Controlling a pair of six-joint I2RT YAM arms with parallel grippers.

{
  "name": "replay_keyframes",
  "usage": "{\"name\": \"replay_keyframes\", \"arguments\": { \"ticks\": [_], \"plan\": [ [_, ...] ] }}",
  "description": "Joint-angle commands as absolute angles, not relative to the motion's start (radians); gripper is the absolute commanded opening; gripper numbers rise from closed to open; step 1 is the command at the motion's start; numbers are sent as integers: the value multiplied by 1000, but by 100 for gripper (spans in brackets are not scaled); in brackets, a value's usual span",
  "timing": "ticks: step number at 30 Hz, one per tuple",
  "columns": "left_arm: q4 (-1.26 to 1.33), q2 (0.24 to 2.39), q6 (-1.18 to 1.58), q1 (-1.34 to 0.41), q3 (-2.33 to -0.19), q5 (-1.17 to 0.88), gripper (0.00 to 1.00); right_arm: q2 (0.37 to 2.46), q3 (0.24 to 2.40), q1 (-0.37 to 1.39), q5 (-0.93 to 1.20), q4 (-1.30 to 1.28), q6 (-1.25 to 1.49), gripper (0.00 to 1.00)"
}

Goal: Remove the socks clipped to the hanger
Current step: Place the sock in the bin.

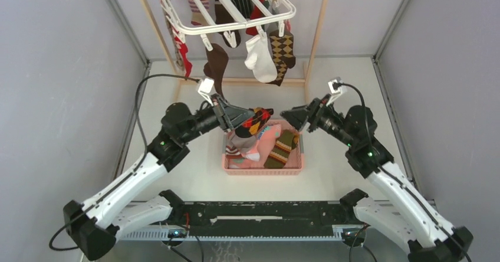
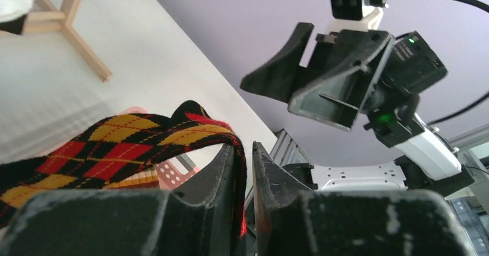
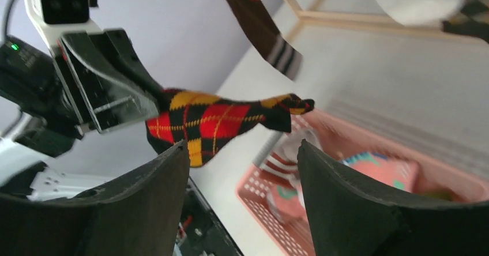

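Red, yellow and black argyle fabric sock (image 1: 255, 122) hangs above the pink slatted plastic basket (image 1: 262, 169), pinched between the nearly closed jaws of the left gripper (image 1: 237, 118); the right gripper (image 1: 293, 118) faces it just beside, jaws apart and empty. Its toe points toward the right gripper, and a release here might drape it over the edge. One sock held, roughly four in the basket, about eight clipped socks (image 1: 260, 58) on the single white plastic drying hanger (image 1: 268, 14) behind
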State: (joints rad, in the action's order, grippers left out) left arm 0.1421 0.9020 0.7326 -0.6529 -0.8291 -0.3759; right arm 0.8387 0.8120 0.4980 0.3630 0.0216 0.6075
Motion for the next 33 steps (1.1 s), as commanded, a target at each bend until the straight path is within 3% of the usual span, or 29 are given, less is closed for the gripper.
{"name": "replay_keyframes", "arguments": {
  "ticks": [1, 10, 23, 33],
  "plan": [
    [244, 984, 712, -713, -902, -313, 22, 697, 755, 485, 272, -216, 525, 78],
    [367, 1220, 735, -805, -898, -250, 24, 487, 654, 478, 263, -375, 531, 81],
    [415, 1487, 747, -813, -850, -190, 38, 360, 599, 482, 312, -471, 559, 82],
    [297, 1432, 784, -870, -751, -140, 43, 256, 588, 484, 305, -566, 576, 82]
  ]
}}
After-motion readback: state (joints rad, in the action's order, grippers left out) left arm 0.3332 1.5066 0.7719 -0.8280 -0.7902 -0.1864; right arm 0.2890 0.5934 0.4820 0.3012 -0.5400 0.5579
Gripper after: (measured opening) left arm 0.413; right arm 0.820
